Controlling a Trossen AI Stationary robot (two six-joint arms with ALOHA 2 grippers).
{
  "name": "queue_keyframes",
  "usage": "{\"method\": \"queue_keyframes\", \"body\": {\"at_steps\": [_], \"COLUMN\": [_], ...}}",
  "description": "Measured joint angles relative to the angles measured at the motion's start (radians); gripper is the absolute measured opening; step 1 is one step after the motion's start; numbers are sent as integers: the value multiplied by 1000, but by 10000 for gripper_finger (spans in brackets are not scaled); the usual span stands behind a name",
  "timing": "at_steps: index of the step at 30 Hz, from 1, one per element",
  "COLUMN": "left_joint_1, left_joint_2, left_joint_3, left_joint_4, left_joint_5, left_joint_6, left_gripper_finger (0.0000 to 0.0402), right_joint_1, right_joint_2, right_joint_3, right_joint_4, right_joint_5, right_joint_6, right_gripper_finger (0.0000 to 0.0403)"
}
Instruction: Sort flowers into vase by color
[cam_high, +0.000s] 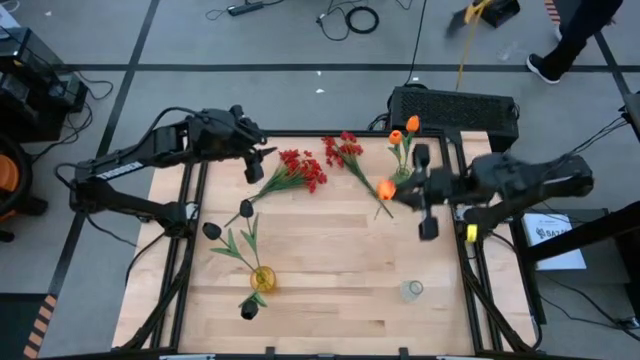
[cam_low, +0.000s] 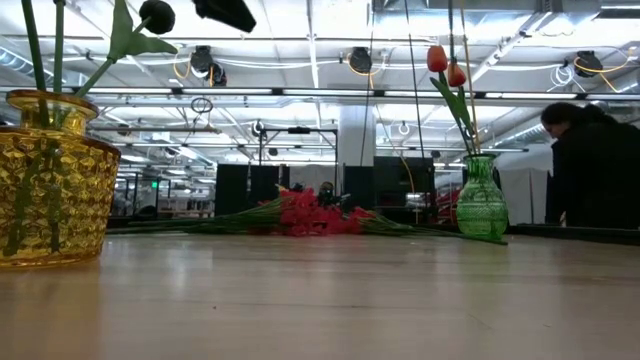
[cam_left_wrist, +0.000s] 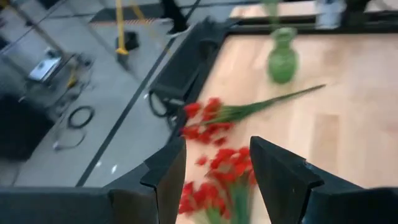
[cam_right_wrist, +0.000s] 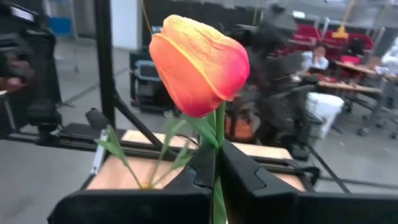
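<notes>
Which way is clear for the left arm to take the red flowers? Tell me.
Probably yes, from above: the left gripper, fingers open, hangs over the red flowers, nothing between. The right gripper holds an orange tulip elsewhere.

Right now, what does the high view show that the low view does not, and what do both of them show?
Only the high view shows both arms: the left gripper open above a red flower bunch, and the right gripper shut on an orange tulip. It also shows a clear glass.

Both views show a person beyond the table.

Both show the yellow vase with black flowers, the green vase with orange blooms, and the red bunches lying flat.
</notes>
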Motion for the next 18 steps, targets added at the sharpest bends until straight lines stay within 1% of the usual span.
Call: {"method": "queue_keyframes", "body": {"at_steps": [3, 4, 6, 9, 13, 16, 18], "left_joint_1": [72, 103, 172, 294, 435, 518, 562], "left_joint_2": [-13, -21, -27, -8, 32, 61, 79], "left_joint_3": [0, 0, 1, -9, -60, -85, -112], "left_joint_4": [19, 33, 43, 46, 79, 90, 94], "left_joint_5": [-4, 6, 59, 184, 390, 531, 599], "left_joint_6": [13, 24, 33, 32, 23, -5, -22], "left_gripper_finger": [184, 184, 184, 184, 184, 184, 184], "right_joint_1": [32, 41, 55, 78, 112, 143, 162], "right_joint_2": [-13, -13, -13, -16, -11, -11, -11], "right_joint_3": [-147, -184, -236, -270, -271, -271, -271], "right_joint_4": [175, 222, 296, 350, 347, 347, 346], "right_joint_5": [-2, -2, -4, -3, -2, -1, 1], "right_joint_6": [-1, -1, -1, 10, 24, 24, 24], "right_gripper_finger": [4, 4, 4, 4, 4, 4, 4]}}
